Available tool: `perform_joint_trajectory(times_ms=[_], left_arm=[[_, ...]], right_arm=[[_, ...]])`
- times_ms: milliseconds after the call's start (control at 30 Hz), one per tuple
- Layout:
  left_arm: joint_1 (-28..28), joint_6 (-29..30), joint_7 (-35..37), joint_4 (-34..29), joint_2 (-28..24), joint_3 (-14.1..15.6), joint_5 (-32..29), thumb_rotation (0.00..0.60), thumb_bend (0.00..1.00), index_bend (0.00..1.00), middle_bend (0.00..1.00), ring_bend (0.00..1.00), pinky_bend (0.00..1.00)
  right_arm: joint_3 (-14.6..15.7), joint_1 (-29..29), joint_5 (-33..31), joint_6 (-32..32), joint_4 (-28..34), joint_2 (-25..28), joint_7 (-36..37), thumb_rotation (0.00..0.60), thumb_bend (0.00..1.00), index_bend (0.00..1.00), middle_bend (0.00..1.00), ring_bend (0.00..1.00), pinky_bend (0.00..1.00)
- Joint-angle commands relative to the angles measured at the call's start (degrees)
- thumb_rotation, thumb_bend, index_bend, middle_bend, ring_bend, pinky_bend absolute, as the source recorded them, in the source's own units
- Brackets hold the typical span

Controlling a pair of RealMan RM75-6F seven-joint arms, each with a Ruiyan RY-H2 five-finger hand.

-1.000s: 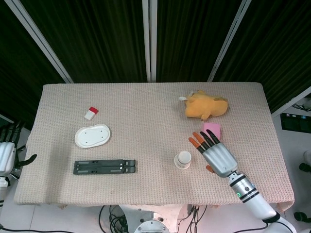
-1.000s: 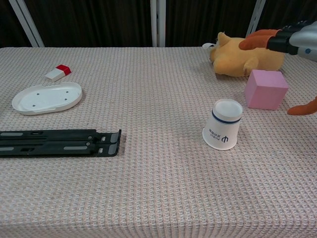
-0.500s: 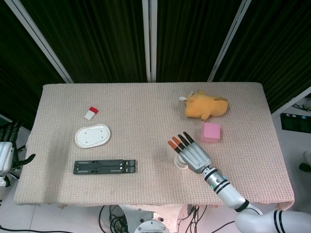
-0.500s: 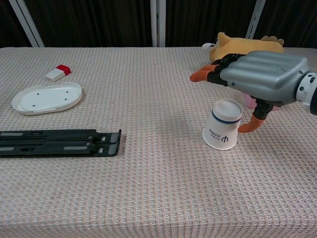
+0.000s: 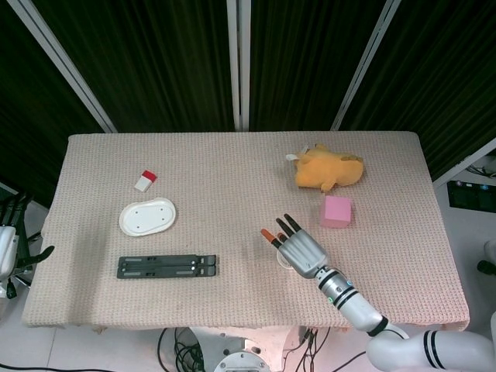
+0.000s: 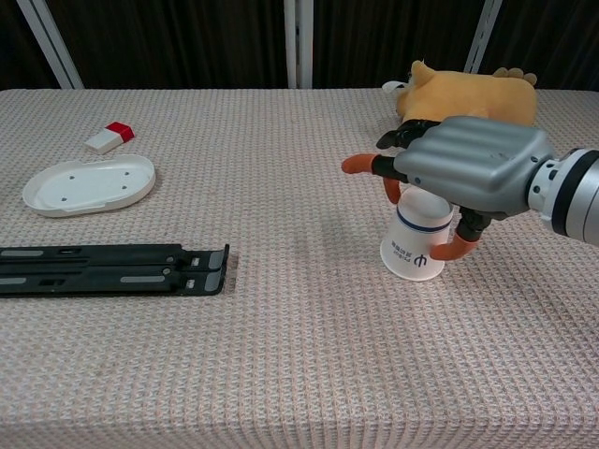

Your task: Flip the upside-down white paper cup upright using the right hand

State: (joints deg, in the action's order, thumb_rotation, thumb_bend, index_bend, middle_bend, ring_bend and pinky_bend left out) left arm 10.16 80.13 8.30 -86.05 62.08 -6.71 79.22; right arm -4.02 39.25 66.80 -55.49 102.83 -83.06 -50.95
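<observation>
Across the woven table (image 5: 232, 178), taking its middle as the clock's centre, my right hand (image 6: 473, 173) sits at about four o'clock, palm down over the white paper cup (image 6: 416, 241), which stands mouth-down on the cloth. My fingers (image 6: 365, 165) stretch out past the cup toward nine o'clock, spread and not closed, while the thumb (image 6: 456, 249) curls low beside the cup's wall at its three o'clock side; whether it touches I cannot tell. I judge this is the set-up for a side grasp, needed to turn the cup over. My left hand (image 5: 9, 246) hangs off the table edge at nine o'clock, fingers apart, holding nothing. At one o'clock lies a plush toy (image 5: 328, 168), with a pink block (image 5: 337, 211) just below it.
</observation>
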Motion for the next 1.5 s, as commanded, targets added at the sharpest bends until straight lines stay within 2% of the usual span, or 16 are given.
perform_joint_trajectory(times_ms=[33,167,300,333,500,633,733,900,1033,1100,1233,1400,1500], left_arm=[[-0.1,0.0,0.2,-0.1,-0.1,0.0,0.0,0.6,0.14,0.03,0.0,0.0,0.0],[0.0,-0.4,0.5,0.0,-0.2,-0.1,-0.2,0.6,0.15,0.03,0.0,0.0,0.0],[-0.1,-0.4,0.7,-0.1,-0.3,-0.1,-0.3,0.6,0.15,0.03,0.0,0.0,0.0],[-0.1,-0.3,0.7,-0.1,-0.4,-0.1,-0.2,0.6,0.15,0.03,0.0,0.0,0.0],[-0.2,-0.1,0.5,-0.2,-0.5,-0.2,-0.1,0.6,0.14,0.03,0.0,0.0,0.0],[-0.2,-0.3,0.6,0.0,-0.4,-0.3,-0.3,0.6,0.14,0.03,0.0,0.0,0.0],[-0.1,-0.5,0.8,0.1,-0.4,-0.3,-0.4,0.6,0.14,0.03,0.0,0.0,0.0],[0.0,-1.0,1.3,0.4,-0.6,-0.2,-0.2,0.6,0.14,0.03,0.0,0.0,0.0],[0.1,-1.3,1.6,0.4,-0.7,-0.1,-0.1,0.6,0.15,0.03,0.0,0.0,0.0],[0.0,-1.3,1.7,0.4,-0.8,-0.1,-0.1,0.6,0.14,0.03,0.0,0.0,0.0],[0.1,-1.4,1.7,0.5,-0.8,-0.1,-0.1,0.6,0.15,0.03,0.0,0.0,0.0],[0.0,-1.4,1.8,0.3,-0.8,0.0,0.0,0.6,0.15,0.03,0.0,0.0,0.0],[0.0,-1.4,1.9,0.3,-0.9,-0.1,0.0,0.6,0.14,0.03,0.0,0.0,0.0]], right_arm=[[0.5,0.3,0.8,-0.4,-0.5,-0.3,0.3,0.6,0.15,0.0,0.39,0.01,0.0],[0.6,0.2,2.8,-1.7,-1.2,-0.3,2.0,0.6,0.18,0.03,0.5,0.06,0.0],[-0.5,-0.1,4.7,-2.7,-2.1,-0.2,8.0,0.6,0.18,0.04,0.53,0.08,0.0],[-1.1,-0.2,5.1,-2.6,-2.6,-0.5,11.2,0.6,0.18,0.04,0.53,0.09,0.0],[-4.7,-1.1,7.5,-1.0,-8.8,-3.7,37.7,0.6,0.18,0.05,0.56,0.12,0.0],[-6.5,-1.3,7.5,3.0,-13.0,-6.1,59.5,0.6,0.19,0.06,0.56,0.12,0.0],[-7.2,-1.1,7.6,5.5,-15.9,-7.3,70.0,0.6,0.19,0.06,0.56,0.12,0.0],[-8.2,-0.5,6.8,9.8,-18.5,-7.8,81.1,0.6,0.19,0.06,0.55,0.12,0.0],[-8.1,-0.1,7.9,10.6,-20.6,-7.7,83.1,0.6,0.18,0.04,0.49,0.08,0.0],[-7.6,-0.1,8.7,10.3,-21.2,-7.4,82.6,0.6,0.17,0.0,0.38,0.02,0.0],[-6.8,-0.2,10.9,9.2,-21.2,-6.2,82.1,0.6,0.14,0.0,0.15,0.0,0.0],[-5.3,0.0,15.4,6.2,-21.0,-4.3,77.6,0.6,0.09,0.0,0.05,0.0,0.0],[-4.3,0.5,18.1,4.5,-20.5,-2.7,69.9,0.6,0.09,0.0,0.04,0.0,0.0]])
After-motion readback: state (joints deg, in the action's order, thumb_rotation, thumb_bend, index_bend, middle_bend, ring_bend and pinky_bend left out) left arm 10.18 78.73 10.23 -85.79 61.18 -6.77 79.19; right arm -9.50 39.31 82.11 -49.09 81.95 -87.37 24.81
